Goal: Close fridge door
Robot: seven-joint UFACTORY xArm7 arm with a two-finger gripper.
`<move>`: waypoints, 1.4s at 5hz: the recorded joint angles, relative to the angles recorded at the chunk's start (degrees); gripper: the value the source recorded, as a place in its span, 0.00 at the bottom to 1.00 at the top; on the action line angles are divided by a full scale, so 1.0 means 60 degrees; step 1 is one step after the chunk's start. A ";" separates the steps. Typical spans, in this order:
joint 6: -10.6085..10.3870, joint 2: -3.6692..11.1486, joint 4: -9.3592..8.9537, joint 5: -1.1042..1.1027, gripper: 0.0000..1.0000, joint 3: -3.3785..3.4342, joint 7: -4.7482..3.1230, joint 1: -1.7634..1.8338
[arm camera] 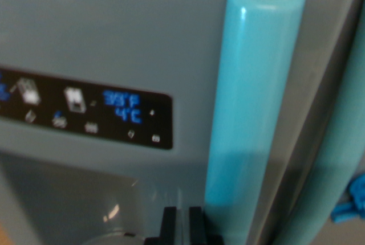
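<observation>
Grey fridge door (114, 34) fills nearly the whole wrist view, close and blurred, with a tall turquoise rounded handle (251, 108) running upright at the wrist view's right of centre. A black display strip with glowing blue icons and digits (85, 111) sits left of the handle, above a recessed grey dispenser bay (85, 199), and a bright blue object (351, 202), too blurred to identify, shows at the right edge. Black gripper (182, 225) pokes in at the bottom edge, its two fingers nearly together, holding nothing, just beside the handle's lower end.

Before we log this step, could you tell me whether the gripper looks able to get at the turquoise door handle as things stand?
Probably yes. The gripper sits right beside the foot of the turquoise handle on the fridge door, with nothing between them. The picture is blurred, so actual contact cannot be told.
</observation>
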 joint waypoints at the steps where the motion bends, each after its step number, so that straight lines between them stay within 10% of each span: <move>1: 0.0000 0.0000 0.0000 0.0000 1.00 0.0000 0.0000 0.0000; 4: -0.0138 0.0891 0.0602 0.0000 1.00 -0.0174 0.0000 0.0000; 7: -0.0141 0.1201 0.0882 0.0000 1.00 -0.0216 0.0000 0.0000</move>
